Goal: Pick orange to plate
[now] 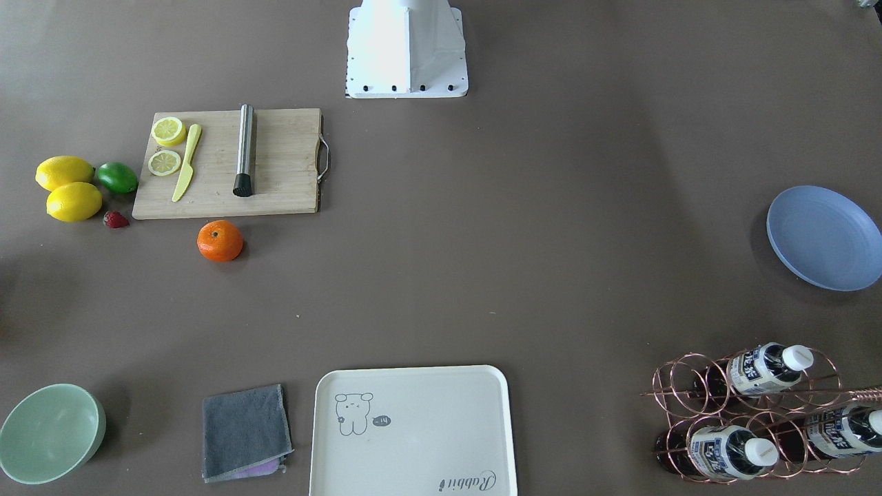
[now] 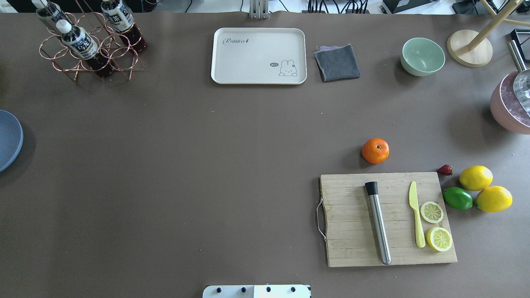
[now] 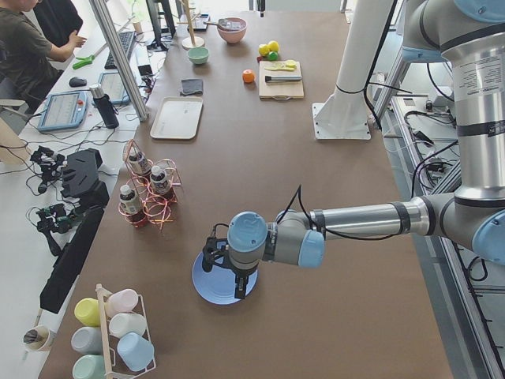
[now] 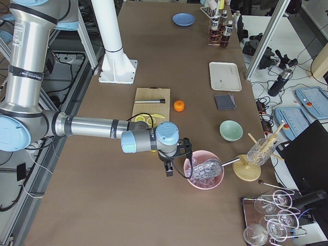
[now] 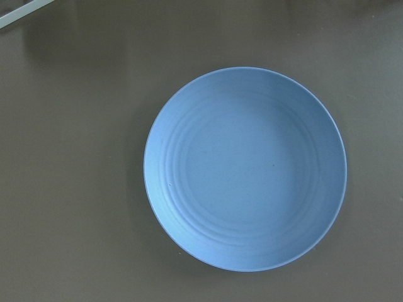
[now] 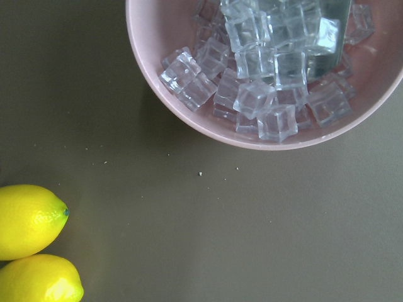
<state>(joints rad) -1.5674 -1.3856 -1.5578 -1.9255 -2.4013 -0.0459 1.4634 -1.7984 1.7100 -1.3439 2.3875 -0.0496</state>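
The orange [image 2: 375, 150] lies on the brown table just beyond the far edge of the cutting board [image 2: 389, 219]; it also shows in the front view [image 1: 220, 241] and the side views [image 4: 179, 106]. The pale blue plate [image 5: 245, 170] sits bare at the table's left end [image 1: 823, 238]. My left gripper [image 3: 229, 276] hangs above the plate, far from the orange; it is open. My right gripper [image 4: 171, 165] hovers beside the pink ice bowl [image 4: 204, 169], near two lemons [image 6: 28, 220]; it is open too.
On the board lie a steel muddler [image 2: 377, 221], a yellow knife [image 2: 416, 219] and two lemon slices. A lime [image 2: 457, 198] and a strawberry [image 2: 445, 169] sit next to the lemons. Along the far edge: bottle rack [image 2: 83, 41], cream tray [image 2: 258, 56], grey cloth [image 2: 337, 62], mint bowl [image 2: 422, 56].
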